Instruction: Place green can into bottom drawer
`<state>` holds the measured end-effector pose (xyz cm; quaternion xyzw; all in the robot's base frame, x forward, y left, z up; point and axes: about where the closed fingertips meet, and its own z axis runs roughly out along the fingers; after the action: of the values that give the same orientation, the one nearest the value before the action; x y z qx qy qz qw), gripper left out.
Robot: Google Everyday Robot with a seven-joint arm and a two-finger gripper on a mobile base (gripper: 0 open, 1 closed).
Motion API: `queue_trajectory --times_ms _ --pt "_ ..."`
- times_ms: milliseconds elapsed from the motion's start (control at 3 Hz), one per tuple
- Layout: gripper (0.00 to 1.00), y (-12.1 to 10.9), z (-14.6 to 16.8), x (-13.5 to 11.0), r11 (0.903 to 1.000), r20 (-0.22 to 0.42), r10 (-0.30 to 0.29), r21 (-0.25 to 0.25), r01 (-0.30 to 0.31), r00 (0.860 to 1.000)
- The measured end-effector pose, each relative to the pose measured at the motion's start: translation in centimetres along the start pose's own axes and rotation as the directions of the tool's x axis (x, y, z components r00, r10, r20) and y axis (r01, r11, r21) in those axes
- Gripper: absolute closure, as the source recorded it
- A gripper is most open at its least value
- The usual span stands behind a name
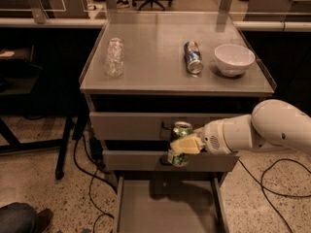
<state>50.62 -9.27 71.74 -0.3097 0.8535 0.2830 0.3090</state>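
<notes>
My gripper [183,145] reaches in from the right on a white arm and is shut on the green can [179,131], which stands upright with its silver top up. The can hangs in front of the two upper drawer fronts, level with their dark handles. The bottom drawer [167,208] is pulled out below it, a wide grey tray with low sides and nothing showing on its floor. The can is above the drawer's back part.
On the cabinet top [155,76] lie a clear plastic bottle [114,56], a blue-and-silver can [193,57] on its side and a white bowl [233,58]. Cables run over the floor on both sides. A dark table leg [65,144] stands at the left.
</notes>
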Motion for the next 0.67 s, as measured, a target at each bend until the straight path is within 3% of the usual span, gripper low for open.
queue_trajectory --times_ms 333,667 --pt "1.0 -0.1 2.2 4.4 0.9962 0.006 0.086 -0.013 -0.086 0.996" --pt "1.0 -1.5 4.9 9.5 0.9826 0.002 0.186 0.001 -0.186 0.983"
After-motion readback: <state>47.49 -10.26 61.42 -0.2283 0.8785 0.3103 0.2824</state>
